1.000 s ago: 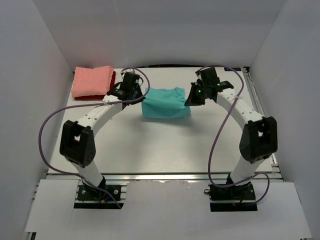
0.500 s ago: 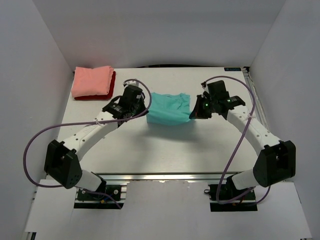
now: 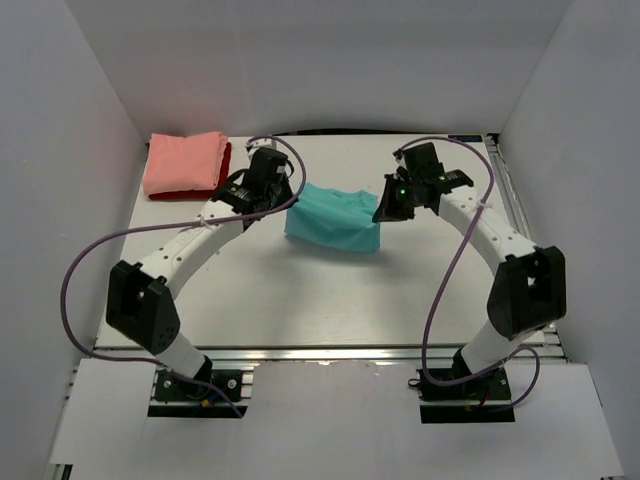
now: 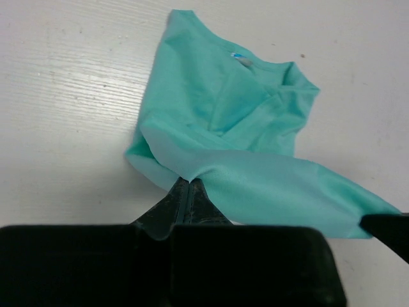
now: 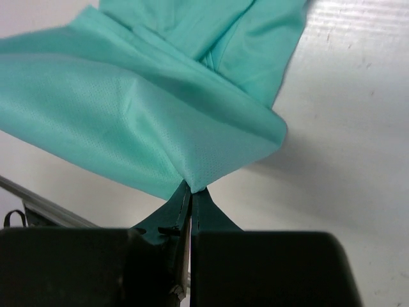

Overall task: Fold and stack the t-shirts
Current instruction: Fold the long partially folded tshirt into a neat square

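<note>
– Over the middle of the white table (image 3: 320,290), what are you seeing?

– I've got the teal shirt (image 3: 333,220) strung between both arms. The left gripper (image 3: 289,205) is clamped on its left corner and the right gripper (image 3: 381,211) is clamped on its right corner. Each wrist camera shows the fingers pressed together with a pinch of cloth between them.

– Is it off the surface?

– Partly. On my left wrist view the pinched edge is up and throwing a shadow, while the collar end lies on the table beyond it. The shirt is folded over itself, with the neck label showing.

– And the other shirts?

– They sit at the far left corner. The pink shirt (image 3: 183,162) lies folded on top of the dark red shirt (image 3: 226,160), which only peeks out along the right and near edges. That stack sits apart from the teal one, beyond the left arm.

– What about the room?

– I see plain white walls (image 3: 320,60) on the left, back and right, boxing the table in. The tabletop is matt white with faint streaks and a few specks up close. A metal rail (image 3: 320,352) runs along the near edge by the bases, and a purple cable (image 3: 66,300) loops off each arm.
</note>
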`<action>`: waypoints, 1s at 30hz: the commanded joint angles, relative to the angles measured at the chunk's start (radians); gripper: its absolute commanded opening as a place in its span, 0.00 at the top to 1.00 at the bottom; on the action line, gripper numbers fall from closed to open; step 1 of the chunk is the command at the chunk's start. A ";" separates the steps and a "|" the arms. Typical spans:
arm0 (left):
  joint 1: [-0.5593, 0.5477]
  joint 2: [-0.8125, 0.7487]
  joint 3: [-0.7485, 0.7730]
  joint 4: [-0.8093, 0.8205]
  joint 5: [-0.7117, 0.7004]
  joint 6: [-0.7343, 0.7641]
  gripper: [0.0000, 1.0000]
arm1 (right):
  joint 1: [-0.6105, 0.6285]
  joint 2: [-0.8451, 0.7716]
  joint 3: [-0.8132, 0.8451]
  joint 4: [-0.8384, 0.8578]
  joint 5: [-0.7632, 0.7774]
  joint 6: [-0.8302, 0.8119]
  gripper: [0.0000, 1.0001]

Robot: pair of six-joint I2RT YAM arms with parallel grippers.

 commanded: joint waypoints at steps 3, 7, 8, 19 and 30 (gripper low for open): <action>0.071 0.126 0.069 0.062 0.031 0.036 1.00 | -0.040 0.131 0.170 0.015 0.006 -0.041 1.00; 0.120 0.266 0.171 0.082 0.080 0.056 1.00 | -0.064 0.263 0.293 0.013 -0.013 -0.052 1.00; 0.128 0.291 0.210 0.088 0.094 0.060 1.00 | -0.073 0.313 0.322 0.010 -0.020 -0.055 1.00; 0.215 0.638 0.582 0.079 0.243 0.092 1.00 | -0.132 0.582 0.612 0.055 -0.099 -0.029 1.00; 0.266 0.660 0.639 0.332 0.377 0.068 0.11 | -0.159 0.599 0.640 0.438 -0.099 0.030 0.37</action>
